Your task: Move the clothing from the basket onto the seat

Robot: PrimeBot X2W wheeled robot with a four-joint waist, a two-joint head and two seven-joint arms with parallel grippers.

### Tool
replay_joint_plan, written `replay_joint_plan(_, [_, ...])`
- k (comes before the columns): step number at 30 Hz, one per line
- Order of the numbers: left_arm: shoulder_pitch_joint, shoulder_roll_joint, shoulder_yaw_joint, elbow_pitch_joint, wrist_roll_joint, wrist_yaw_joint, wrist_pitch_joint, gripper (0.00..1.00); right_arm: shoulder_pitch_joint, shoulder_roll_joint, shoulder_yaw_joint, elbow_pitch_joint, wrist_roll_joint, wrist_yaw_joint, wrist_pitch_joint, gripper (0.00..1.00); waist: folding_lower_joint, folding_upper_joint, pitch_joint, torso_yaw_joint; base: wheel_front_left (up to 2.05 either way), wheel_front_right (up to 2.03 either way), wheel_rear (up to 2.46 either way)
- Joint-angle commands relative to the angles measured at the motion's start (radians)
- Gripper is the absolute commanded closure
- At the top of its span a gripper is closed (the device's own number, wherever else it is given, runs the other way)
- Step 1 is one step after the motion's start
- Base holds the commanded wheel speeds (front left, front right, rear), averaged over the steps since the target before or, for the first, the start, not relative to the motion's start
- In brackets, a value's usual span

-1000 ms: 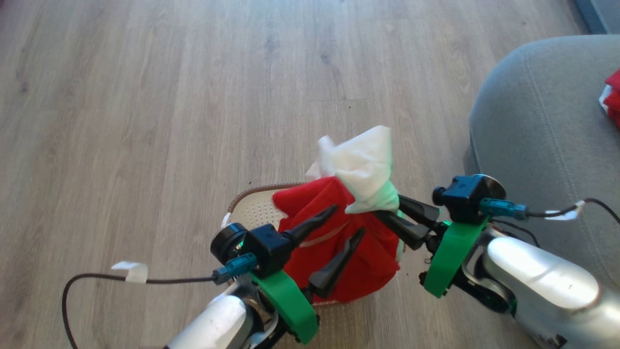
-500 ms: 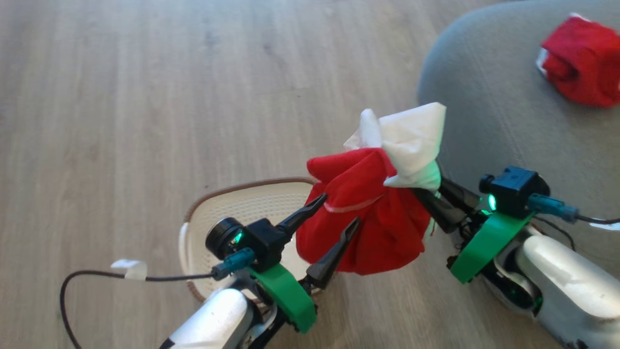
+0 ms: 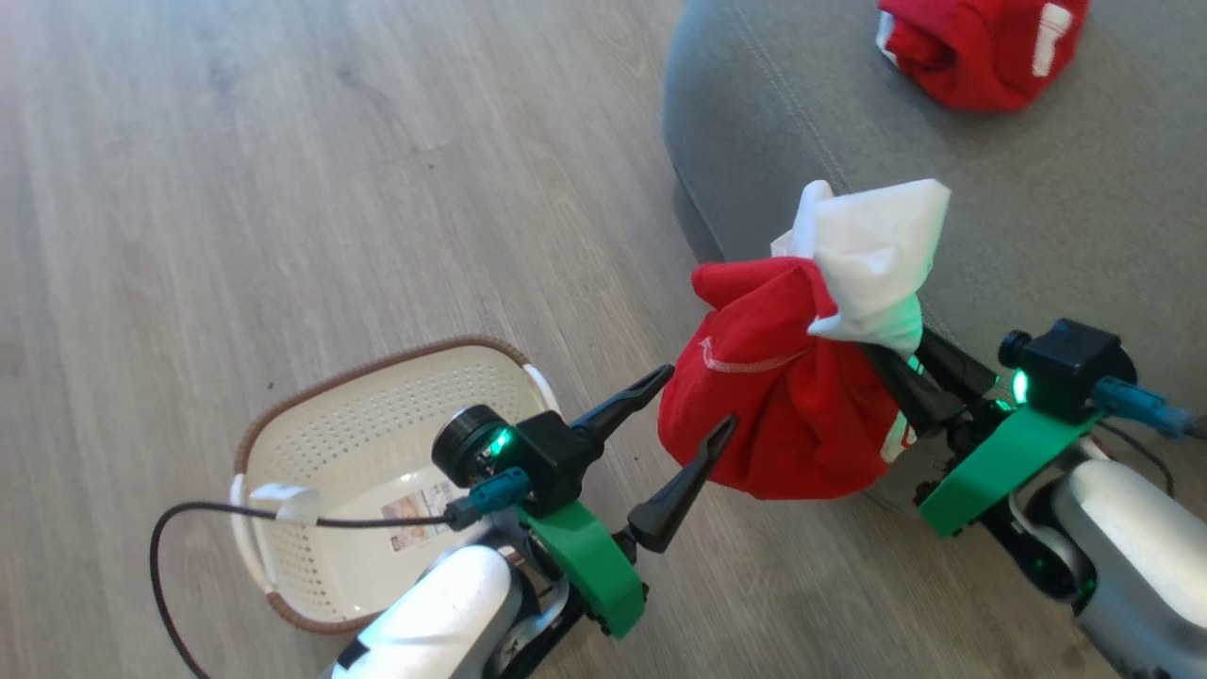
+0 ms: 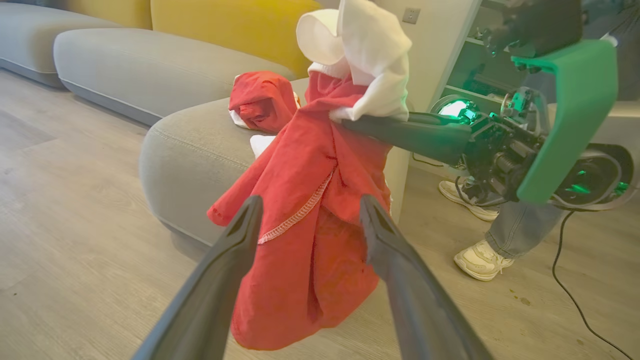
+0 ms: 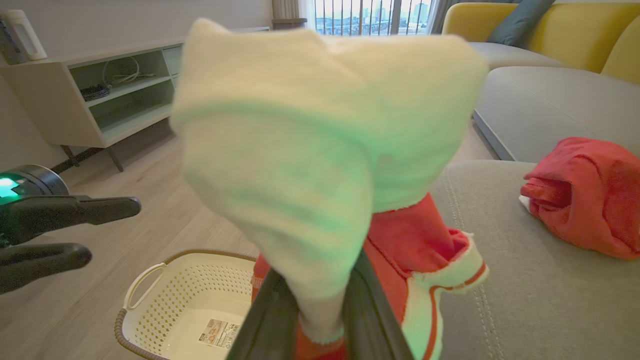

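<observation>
Clenching clothing (image 3: 783,424) in right hand (image 3: 886,363) beside seat (image 3: 1037,217), left hand (image 3: 698,398) spread; basket (image 3: 377,354) on floor (image 3: 283,189), 1 garment (image 3: 971,47) on seat, shoes (image 4: 480,260) nearby.

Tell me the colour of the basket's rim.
Brown, woven-look rim on a cream perforated basket; the head view shows it best.

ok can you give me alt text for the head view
The right gripper holds up a bunched red and white garment at the edge of the grey seat, where a second red garment lies. The left gripper stands open beside it, and the cream basket sits on the wooden floor.
</observation>
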Motion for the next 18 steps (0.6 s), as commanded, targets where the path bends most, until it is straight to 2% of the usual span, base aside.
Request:
replay_joint_plan(1, [-0.047, -0.003, 0.024, -0.024, 0.004, 0.0, -0.013, 0.0, 0.006, -0.007, -0.023, -0.034, -0.009, 0.0, -0.011, 1.0, 0.0, 0.0, 0.018, -0.026, 0.0, 0.0, 0.0])
replay_joint_plan(7, [-0.08, -0.004, 0.02, -0.025, 0.012, 0.002, -0.003, 0.0, -0.014, 0.021, -0.11, -0.032, -0.022, 0.0, -0.011, 1.0, 0.0, 0.0, 0.091, -0.029, 0.0, 0.0, 0.0])
replay_joint_plan(14, [-0.213, 0.017, 0.037, -0.045, 0.05, -0.001, 0.044, 0.0, -0.155, 0.079, -0.268, -0.005, -0.026, 0.0, -0.011, 1.0, 0.0, 0.0, 0.301, 0.01, 0.0, 0.0, 0.0])
replay_joint_plan(18, [-0.304, 0.041, 0.062, -0.065, 0.076, 0.0, 0.069, 0.0, -0.304, 0.071, -0.344, 0.055, -0.024, 0.0, -0.011, 1.0, 0.0, 0.0, 0.435, 0.033, 0.0, 0.0, 0.0])
